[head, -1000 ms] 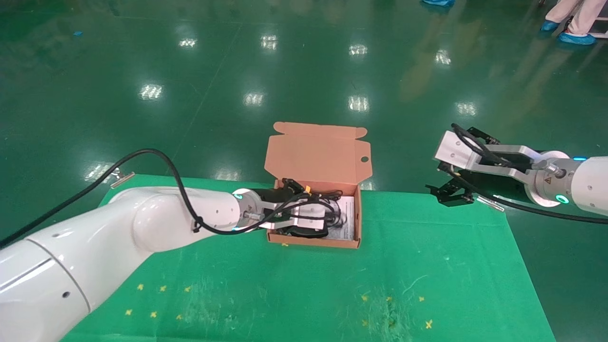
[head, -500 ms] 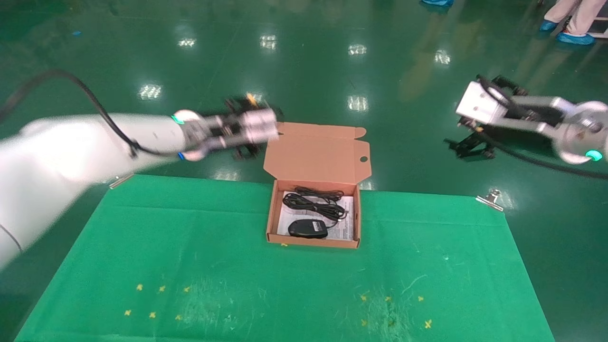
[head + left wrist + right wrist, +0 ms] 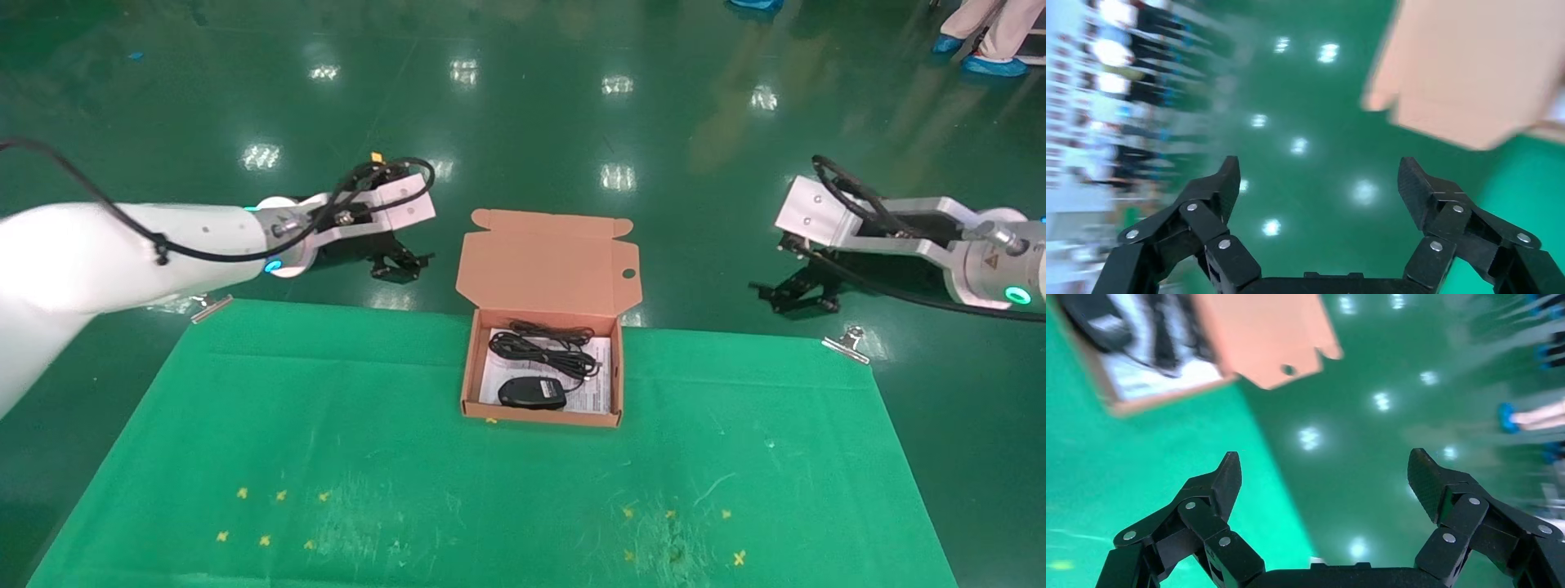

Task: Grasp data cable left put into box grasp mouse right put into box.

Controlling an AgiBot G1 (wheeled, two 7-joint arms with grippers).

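Cardboard, matte and orange-brown, forms the box [image 3: 543, 412], a flat mailer whose hinged lid [image 3: 549, 263] stands open at its far side, with rounded tabs and one round hole near the lid's right edge. The box sits at the far middle of the worktop [image 3: 409, 457], a green cloth scuffed pale in patches, dotted with small yellow crosses and clipped at both far corners.

Inside the box, on a white printed leaflet [image 3: 595, 390], the glossy black oval mouse [image 3: 532, 393] lies against the near wall, its long axis running left to right. Behind it, toward the lid, the data cable [image 3: 541, 348] lies as a long narrow black bundle, also stretched left to right.

Both side walls of the box have bare cloth beside them, and much more lies in front.

Left gripper [image 3: 399, 266] hangs beyond the worktop's far edge, left of the lid, fingers [image 3: 1225, 190] spread wide and holding nothing. Right gripper [image 3: 797, 296] hangs well right of the box, over the shiny green floor, fingers [image 3: 1223, 481] likewise wide and empty.
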